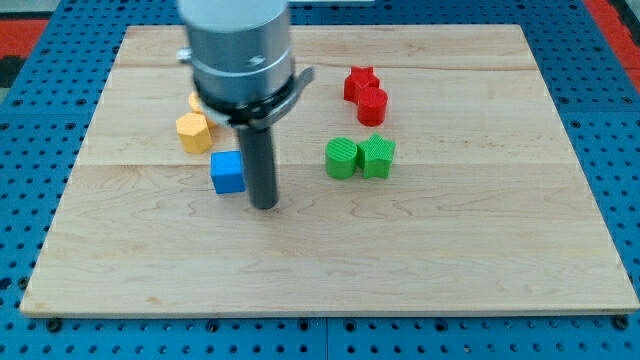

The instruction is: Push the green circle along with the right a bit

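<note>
The green circle (pixel 341 158) lies on the wooden board (pixel 400 260) right of centre, touching a second green block (pixel 378 156) on its right side. My tip (pixel 264 205) rests on the board to the left of the green circle and slightly lower in the view, with a gap between them. The rod stands just to the right of the blue cube (pixel 228 172), close to it or touching it.
A red star (pixel 359 83) and a red round block (pixel 372 104) sit together above the green pair. A yellow hexagon (pixel 194 131) lies at the left, with another yellow block (pixel 195 101) partly hidden behind the arm's grey body.
</note>
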Robot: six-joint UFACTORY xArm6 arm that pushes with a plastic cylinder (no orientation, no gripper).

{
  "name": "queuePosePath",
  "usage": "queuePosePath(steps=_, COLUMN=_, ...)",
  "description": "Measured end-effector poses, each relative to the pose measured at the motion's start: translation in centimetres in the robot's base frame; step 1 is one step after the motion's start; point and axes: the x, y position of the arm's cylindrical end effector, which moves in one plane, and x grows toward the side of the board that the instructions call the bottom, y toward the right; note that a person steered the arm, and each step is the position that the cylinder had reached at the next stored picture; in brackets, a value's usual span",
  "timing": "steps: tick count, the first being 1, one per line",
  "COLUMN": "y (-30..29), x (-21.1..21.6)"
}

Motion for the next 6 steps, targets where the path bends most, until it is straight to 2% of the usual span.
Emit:
queuePosePath(steps=1, y=-3.3, x=-4.6)
queuePosePath(steps=2, y=-3.8, x=-8.2)
queuePosePath(steps=3, y=-0.5, x=-4.8)
queuePosePath(steps=4, y=7.6, x=-4.1)
queuePosePath(steps=5, y=10.3, x=-6.1)
queuePosePath(steps=6, y=10.3, x=-8.5)
